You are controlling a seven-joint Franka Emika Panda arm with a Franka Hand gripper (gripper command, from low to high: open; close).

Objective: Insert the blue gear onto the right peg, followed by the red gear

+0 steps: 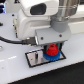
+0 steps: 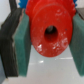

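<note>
Red gear (image 2: 48,33): small, round, glossy red plastic, toothed rim, raised hub with a dark centre hole; wrist view shows it filling the gap between the pads.
Gripper (image 2: 47,42): clamped on the red gear, teal pads (image 2: 21,44) pressing its two sides.
Blue gear (image 1: 54,56): bright blue, wider than the red gear, lying on the plate directly beneath the red gear (image 1: 50,50).
Plate (image 1: 36,58): grey rectangle with black edge, on the white desk (image 1: 70,67).
Right peg: hidden under the gears, cannot tell.
Gripper (image 1: 51,46) position: directly above the blue gear.
</note>
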